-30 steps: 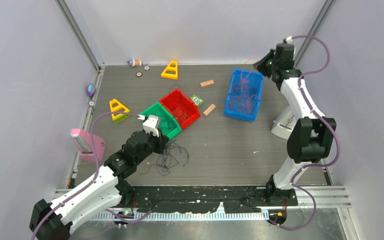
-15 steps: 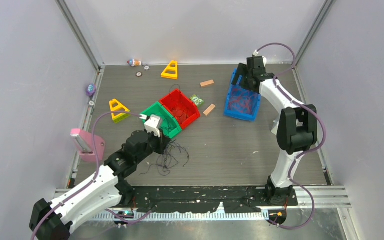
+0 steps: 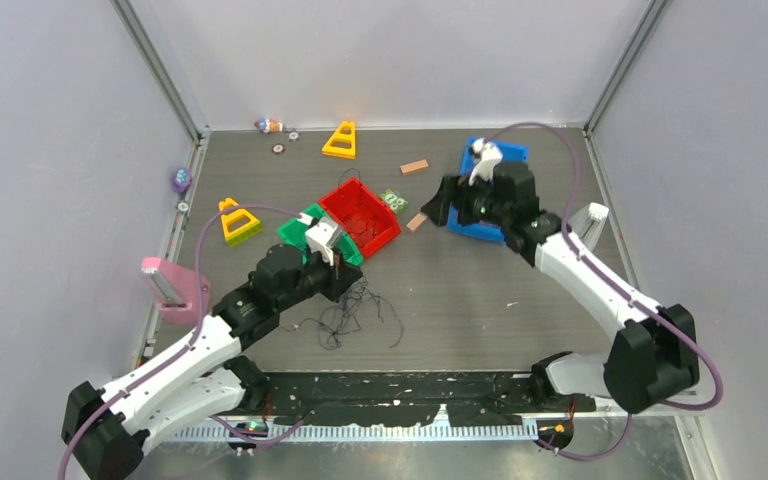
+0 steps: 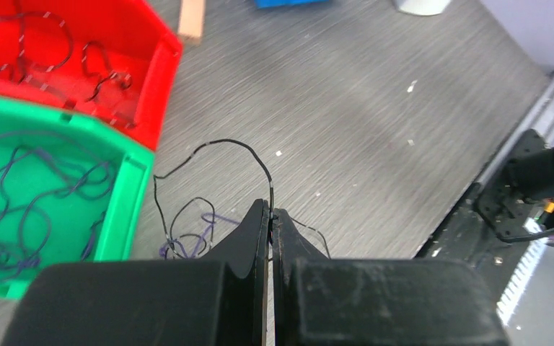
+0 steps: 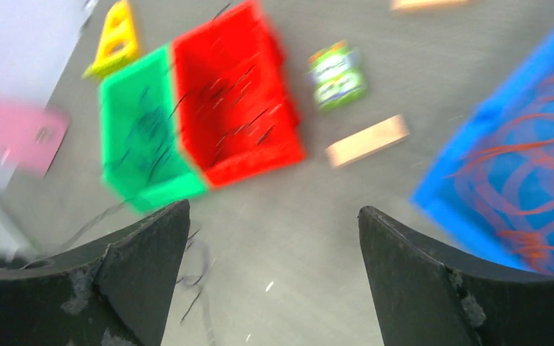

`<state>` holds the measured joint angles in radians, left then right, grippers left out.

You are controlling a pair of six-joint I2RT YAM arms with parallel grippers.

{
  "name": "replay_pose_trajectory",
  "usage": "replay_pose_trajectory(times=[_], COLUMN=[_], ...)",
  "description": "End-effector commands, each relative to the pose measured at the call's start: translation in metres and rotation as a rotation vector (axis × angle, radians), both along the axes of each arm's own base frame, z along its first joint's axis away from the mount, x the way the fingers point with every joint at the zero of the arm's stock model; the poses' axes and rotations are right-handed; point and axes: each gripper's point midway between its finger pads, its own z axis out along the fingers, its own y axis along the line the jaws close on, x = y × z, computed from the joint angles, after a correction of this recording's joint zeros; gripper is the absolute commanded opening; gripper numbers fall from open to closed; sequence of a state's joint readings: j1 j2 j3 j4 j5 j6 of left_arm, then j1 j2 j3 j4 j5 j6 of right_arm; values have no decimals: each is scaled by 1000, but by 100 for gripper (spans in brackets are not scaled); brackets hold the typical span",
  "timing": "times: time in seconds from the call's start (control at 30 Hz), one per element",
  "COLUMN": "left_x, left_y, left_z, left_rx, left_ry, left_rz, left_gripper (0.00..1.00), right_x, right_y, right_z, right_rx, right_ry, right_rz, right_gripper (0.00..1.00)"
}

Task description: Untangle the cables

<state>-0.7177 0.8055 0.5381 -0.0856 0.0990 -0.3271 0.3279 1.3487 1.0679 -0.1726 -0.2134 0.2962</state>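
**Left arm.** The left fingers (image 4: 260, 234) are pressed together on a single strand of dark cable (image 4: 249, 146). The strand rises from the tips in a loop, then drops back into the tangle (image 3: 355, 312). The tangle lies on the worktop (image 3: 480, 300), just in front of the green bin (image 3: 298, 224). Judgement: pinching one strand rather than the clump should let it be drawn out of the knot alone.

**Right arm.** The right fingers (image 5: 141, 252) stand wide apart with nothing between them. They are above bare worktop between the red bin (image 5: 234, 108) and the blue bin (image 5: 476, 180). This wrist view is smeared, so fine detail is unreliable.

**Layout.** The bins look like a sort by colour:
- orange-red cables (image 5: 534, 155) in the blue bin
- purple cables (image 4: 36, 184) in the green bin
- black cables (image 4: 58, 54) in the red bin

Keeping the bins near the tangle probably shortens each drop.

**Stage (judged).** Partly done. The tangle holds several dark strands and at least one purple.

**Next (judged).** The free right fingers could hold the clump down while the pinched strand is pulled.

**Risk.** The thin strand may slip, or the whole clump may lift with it.
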Motion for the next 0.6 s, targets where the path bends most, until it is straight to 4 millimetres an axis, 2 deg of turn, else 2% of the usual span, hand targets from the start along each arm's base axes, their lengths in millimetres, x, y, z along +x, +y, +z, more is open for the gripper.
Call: replay_pose_trajectory(times=[0.0, 0.03, 0.1, 0.3, 0.43, 0.57], left_x=[-5, -7, -11, -27, -37, -43], left_y=[-33, -38, -47, -68, -80, -88], left_z=[58, 64, 81, 129, 138, 140], left_rx=[-108, -119, -156, -254, -274, -280], left_ry=[-101, -102, -121, -172, -166, -142], left_rz=[-158, -182, -237, -391, -492, -565], left_gripper=[0, 0, 0, 0, 0, 0], right_x=[-61, -76, -93, -136, -148, -148], right_y=[57, 57, 61, 78, 82, 83], right_z=[9, -1, -5, -3, 3, 10], right_rx=[136, 142, 156, 215, 245, 252], right_ry=[-142, -143, -176, -269, -321, -364], right_rz=[356, 379, 420, 567, 598, 599], right_gripper=[92, 92, 91, 88, 88, 89])
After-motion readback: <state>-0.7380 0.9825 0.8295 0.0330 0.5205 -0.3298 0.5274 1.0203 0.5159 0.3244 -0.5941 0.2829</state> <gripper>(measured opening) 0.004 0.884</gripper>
